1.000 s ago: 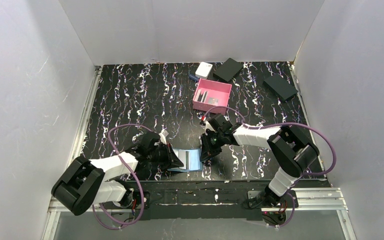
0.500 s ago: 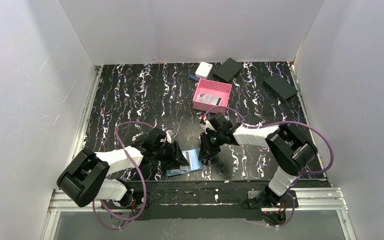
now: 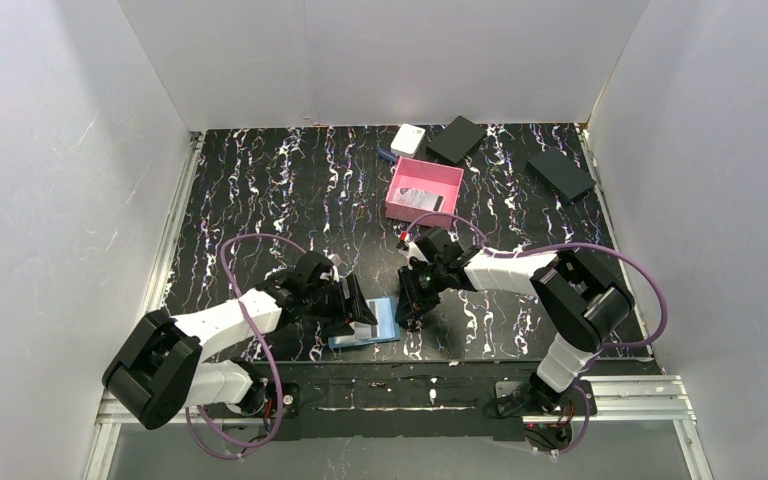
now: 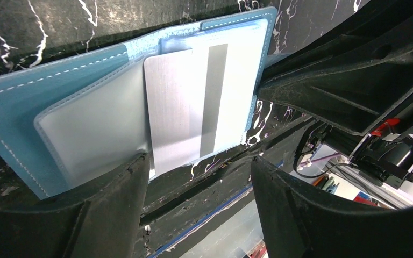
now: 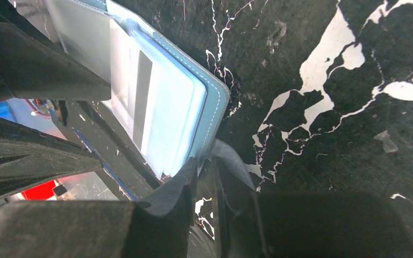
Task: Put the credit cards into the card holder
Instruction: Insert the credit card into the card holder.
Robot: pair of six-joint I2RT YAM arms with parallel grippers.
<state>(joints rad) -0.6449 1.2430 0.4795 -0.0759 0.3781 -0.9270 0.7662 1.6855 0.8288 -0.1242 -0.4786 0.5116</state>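
At the table's (image 3: 260, 200) six o'clock the card holder (image 3: 385, 325) lies open, right gripper (image 5: 207, 164) pinching its three-o'clock edge; left gripper (image 4: 199, 169), spread wide, seemingly empty. A tug could slide the half-seated credit card (image 4: 185, 102) out.

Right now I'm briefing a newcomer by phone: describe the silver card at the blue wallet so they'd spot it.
On the black marbled table, a blue folding wallet lies open near the middle of the front edge. The thin silver card with one grey stripe sits partway in its clear pocket; other cards lie in the pink tray.
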